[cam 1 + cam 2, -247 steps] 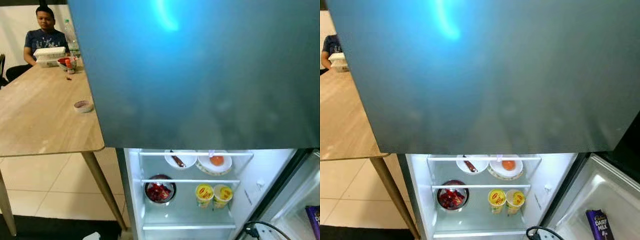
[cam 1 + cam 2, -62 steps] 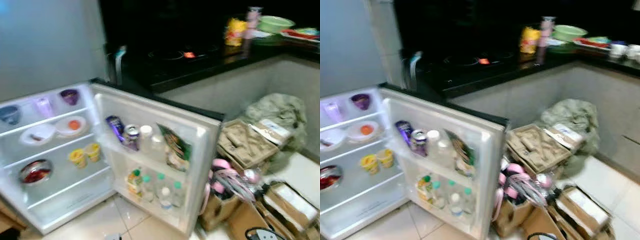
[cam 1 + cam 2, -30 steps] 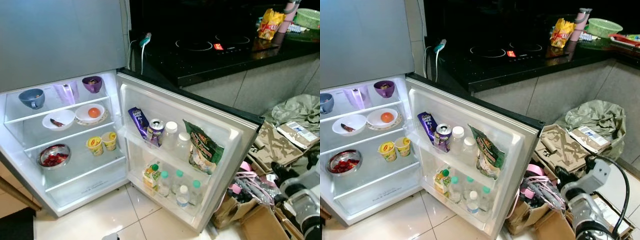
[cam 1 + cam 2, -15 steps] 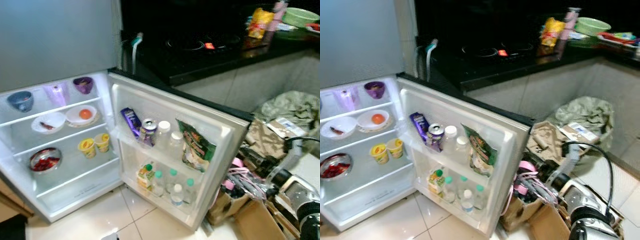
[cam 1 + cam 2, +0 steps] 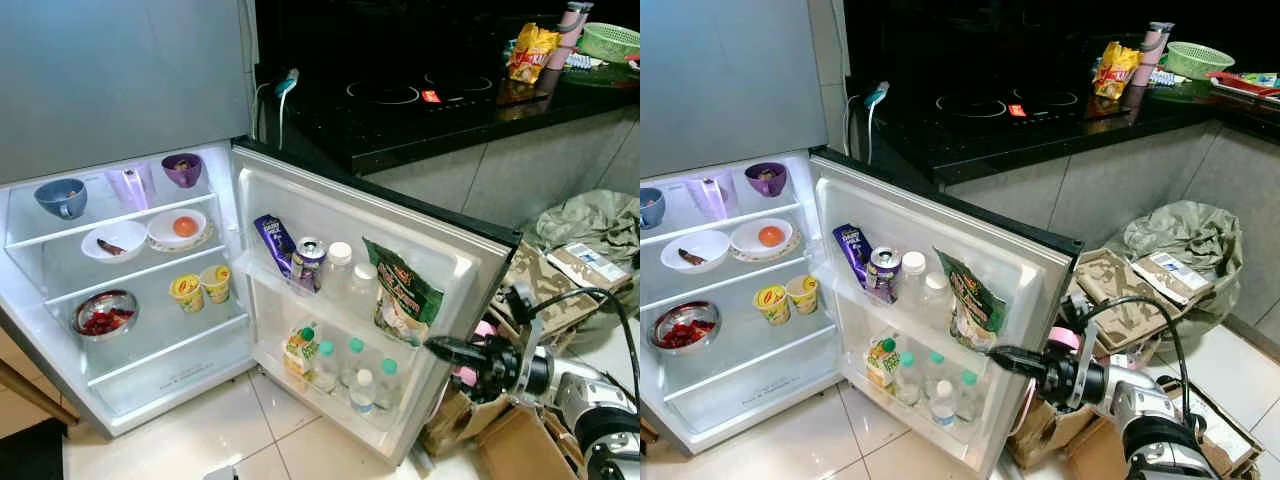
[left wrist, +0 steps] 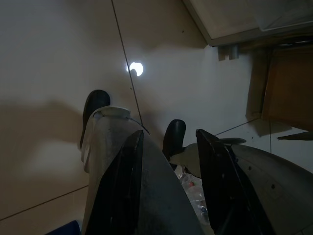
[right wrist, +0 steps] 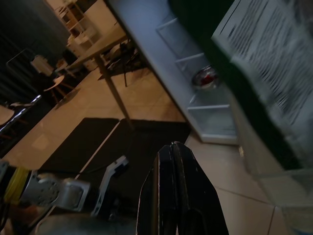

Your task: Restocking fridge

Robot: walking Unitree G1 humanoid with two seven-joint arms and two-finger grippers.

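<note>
right gripper (image 5: 997, 354) has swung up to the fridge door (image 5: 1020, 265) edge, fingers pressed together empty; two yellow cups (image 5: 786, 297), six bottles (image 5: 930, 380)

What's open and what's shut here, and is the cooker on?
Fridge door: open wide.
Freezer door: shut.
Soda can: upright in the door shelf.
Cooktop: a red light glows.
Right gripper: fingers shut, at the door's edge.
Left gripper: fingers open, empty.

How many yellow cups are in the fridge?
2. The yellow cups stand side by side on the lowest shelf, one left of the other. None seem hidden.
</note>
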